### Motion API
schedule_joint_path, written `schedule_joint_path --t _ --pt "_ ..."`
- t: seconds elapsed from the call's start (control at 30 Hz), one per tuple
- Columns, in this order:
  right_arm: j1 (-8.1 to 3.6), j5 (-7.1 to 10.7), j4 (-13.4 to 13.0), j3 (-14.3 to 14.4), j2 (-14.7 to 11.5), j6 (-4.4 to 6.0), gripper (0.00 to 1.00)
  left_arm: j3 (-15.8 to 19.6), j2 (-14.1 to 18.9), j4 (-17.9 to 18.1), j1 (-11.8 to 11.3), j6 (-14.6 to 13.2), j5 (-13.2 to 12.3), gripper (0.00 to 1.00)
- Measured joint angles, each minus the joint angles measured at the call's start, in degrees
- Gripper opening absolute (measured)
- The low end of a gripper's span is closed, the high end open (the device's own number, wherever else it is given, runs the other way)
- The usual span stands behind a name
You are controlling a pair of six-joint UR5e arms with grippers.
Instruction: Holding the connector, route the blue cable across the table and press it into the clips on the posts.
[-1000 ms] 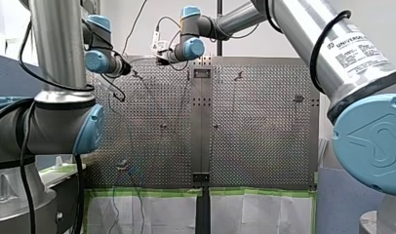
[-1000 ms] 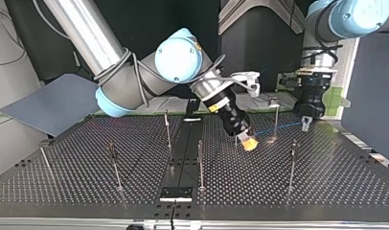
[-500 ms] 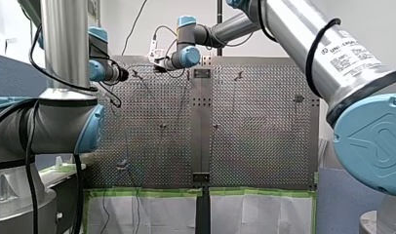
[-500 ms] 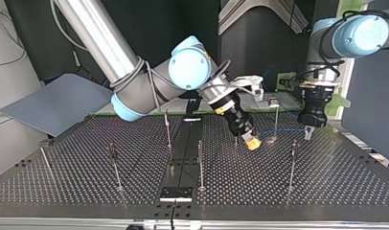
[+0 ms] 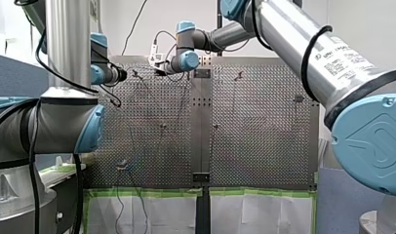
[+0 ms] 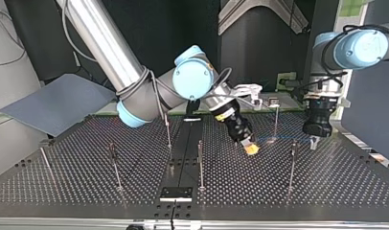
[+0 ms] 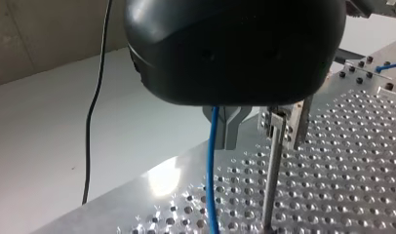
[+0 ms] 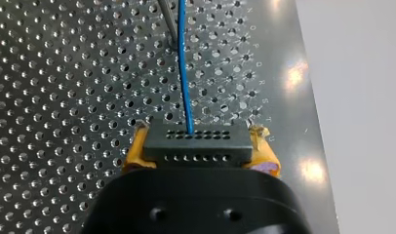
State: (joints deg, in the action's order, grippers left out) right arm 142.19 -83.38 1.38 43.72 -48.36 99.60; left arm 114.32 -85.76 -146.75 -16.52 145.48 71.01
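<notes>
From across the bench [image 6: 87, 191], the nearest thing is a small black rectangular plate [image 6: 176, 193] at six o'clock. It sits on the dark seam that splits the perforated metal surface. Behind it rise the thin steel posts [image 6: 200, 163], slim rods with small dark clips at their heads, spread from eight o'clock round to four o'clock.

Further back, just right of centre, my right end effector [image 6: 250, 149] slants down from eleven o'clock. Its wrist camera shows the connector [image 8: 196, 144], a flat matte black block with two rows of tiny holes, squeezed at both ends by the yellow pads [image 8: 135, 148]. The blue cable [image 8: 185, 73], smooth and round, leaves the block's far face and runs straight toward twelve o'clock, close past the foot of a post.

At three o'clock from it, my left end effector [image 6: 314, 142] hangs upright under a rounded, glossy black housing. In its own camera the dull grey metal fingers [image 7: 228, 127] are drawn together, with the cable coming out from between them and dropping over the drilled plate. The cable runs alongside a steel rod topped by a ribbed clip [image 7: 284, 124], but apart from it.

Farthest off are the arms' brushed aluminium tubes with pale blue joint caps, and a flat grey panel [image 6: 53, 103] at ten o'clock.
</notes>
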Motion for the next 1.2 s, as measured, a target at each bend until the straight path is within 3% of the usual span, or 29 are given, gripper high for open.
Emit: schedule_joint_path --t 0.87,1.2 --pt "-2.09 0.06 0.0 -0.2 0.7 0.74 0.0 -2.2 -4.0 3.6 0.0 1.3 -0.9 0.0" --pt "-2.31 0.01 0.1 -0.2 1.0 0.93 0.0 -2.3 -5.0 4.4 -0.4 1.3 -1.0 0.0"
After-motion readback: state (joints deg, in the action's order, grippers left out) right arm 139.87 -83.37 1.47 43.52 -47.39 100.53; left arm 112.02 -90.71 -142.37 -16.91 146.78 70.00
